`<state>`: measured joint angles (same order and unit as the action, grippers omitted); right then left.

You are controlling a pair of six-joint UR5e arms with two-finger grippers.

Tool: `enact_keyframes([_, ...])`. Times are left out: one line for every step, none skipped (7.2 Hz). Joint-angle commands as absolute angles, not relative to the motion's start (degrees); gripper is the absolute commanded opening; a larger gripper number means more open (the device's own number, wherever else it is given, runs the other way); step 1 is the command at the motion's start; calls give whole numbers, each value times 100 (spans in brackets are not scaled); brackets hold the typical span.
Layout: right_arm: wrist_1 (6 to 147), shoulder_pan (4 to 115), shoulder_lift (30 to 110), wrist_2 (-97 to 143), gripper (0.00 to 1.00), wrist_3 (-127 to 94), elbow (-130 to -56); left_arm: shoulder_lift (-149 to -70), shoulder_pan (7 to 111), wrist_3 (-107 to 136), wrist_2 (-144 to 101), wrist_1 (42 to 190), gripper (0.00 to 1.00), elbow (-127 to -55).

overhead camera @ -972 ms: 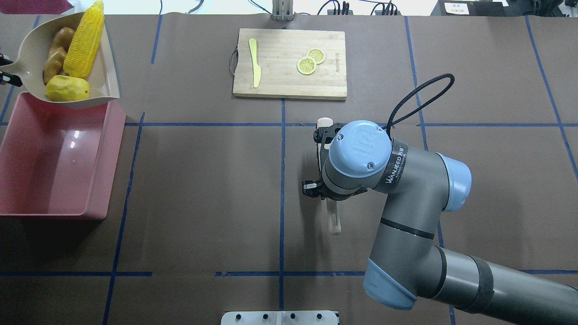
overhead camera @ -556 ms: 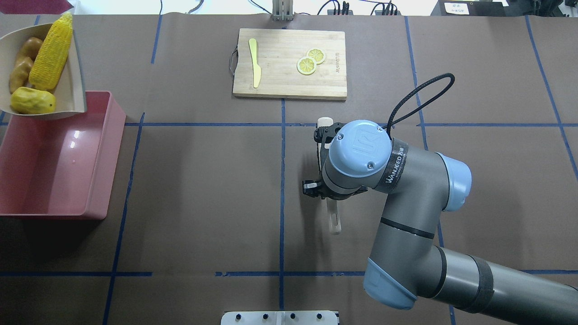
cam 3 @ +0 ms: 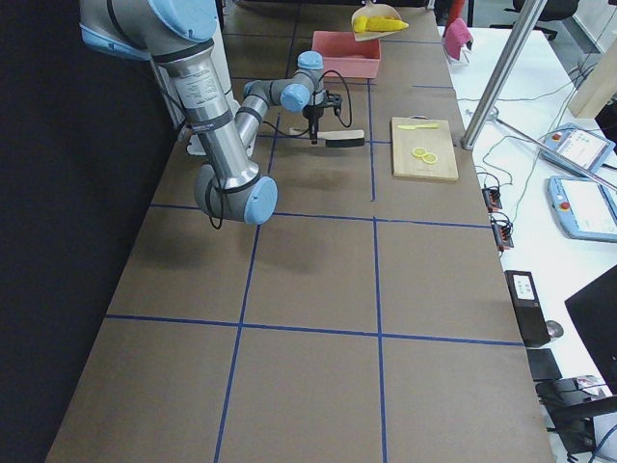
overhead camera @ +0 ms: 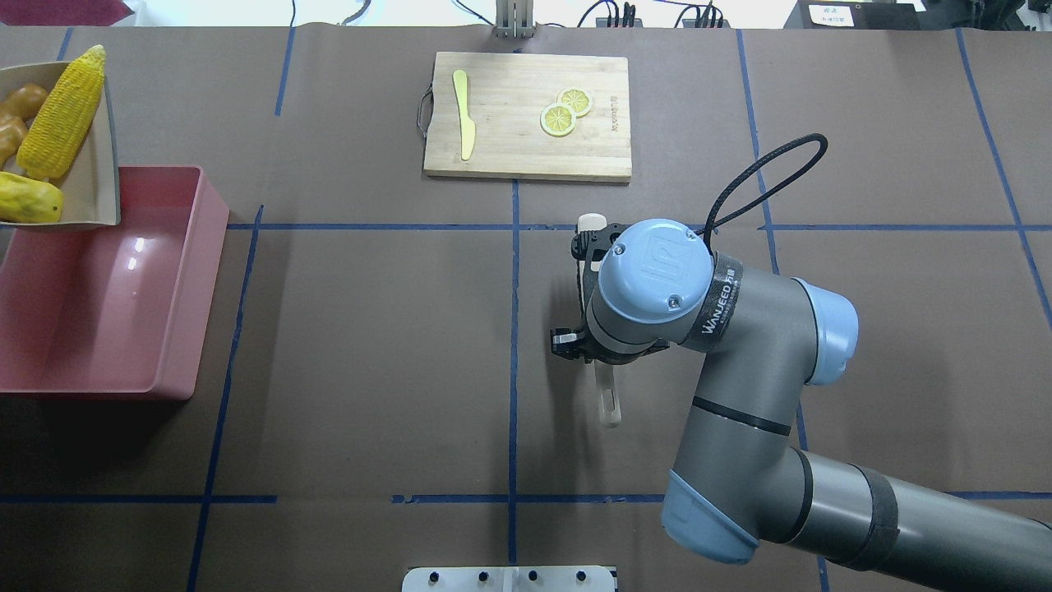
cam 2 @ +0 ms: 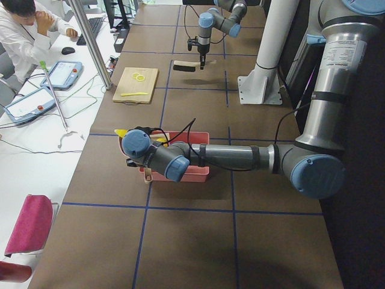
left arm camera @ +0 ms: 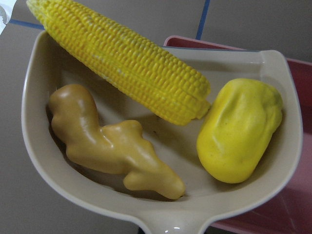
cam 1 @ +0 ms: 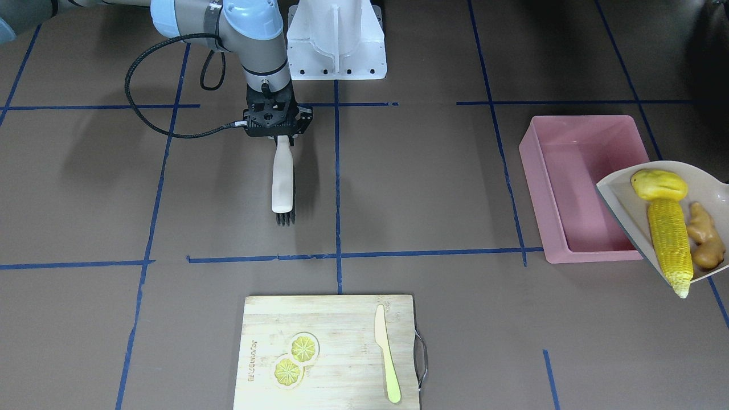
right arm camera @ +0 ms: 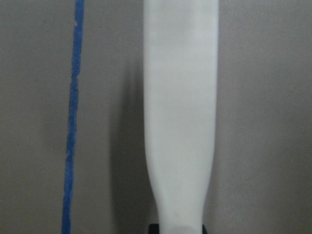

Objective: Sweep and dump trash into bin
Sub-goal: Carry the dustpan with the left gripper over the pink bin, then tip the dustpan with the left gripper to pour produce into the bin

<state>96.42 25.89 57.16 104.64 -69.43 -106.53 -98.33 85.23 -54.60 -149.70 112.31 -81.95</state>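
Over the far left corner of the large pink rectangular plastic tub [cam 1: 541, 188], you have the beige plastic dustpan [cam 1: 618, 205] held off the table, with part of it overlapping the tub's rim. All three pieces of trash lie inside the pan. The long yellow corn cob [cam 1: 669, 242] runs along its middle, and its tip pokes out past the open lip. The rounded yellow lump [cam 1: 659, 185] touches the cob's blunt end, and the knobbly tan ginger root [cam 1: 703, 236] lies beside the cob toward the handle. The tub's floor shows only bare pink plastic.

Your left arm [cam 2: 228, 158] reaches to the pan. Its jaws are closed on the pan's handle.

Your right gripper [cam 1: 278, 132] points straight down near the table's middle. Its jaws are closed on the handle end of a cream-handled brush with black bristles [cam 1: 282, 182], held level and low. Whether the bristles touch the table is unclear.

Across the table sits a wooden cutting board [cam 1: 342, 319] with two flat lemon slices [cam 1: 303, 347] and a pale yellow knife [cam 1: 387, 356].
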Motion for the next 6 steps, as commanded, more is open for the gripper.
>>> enact_keyframes([9642,2584,5713,10468,0,-6943,-10661,-9852,8543,-6070,-14610,10829,0,-8200])
enact_keyframes([9642,2584,5713,10468,0,-6943,-10661,-9861,8560,-6343,-14468,10584,0,-8209])
enact_keyframes([9642,2584,5722,10468,0,-6943,-10661,-9905,8621,-6711,-14397,10147,0,-8252])
enact_keyframes([9642,2593,5722,10459,0,-6943,-10652,-9914,8735,-6741,-14396,9621,0,-8531])
enact_keyframes([9642,2584,5722,10459,0,-6943,-10644,-9905,8745,-6759,-14370,9511,0,-8717])
enact_keyframes([9633,2584,5722,10459,0,-6943,-10635,-9905,8728,-7124,-13961,9492,0,-8858])
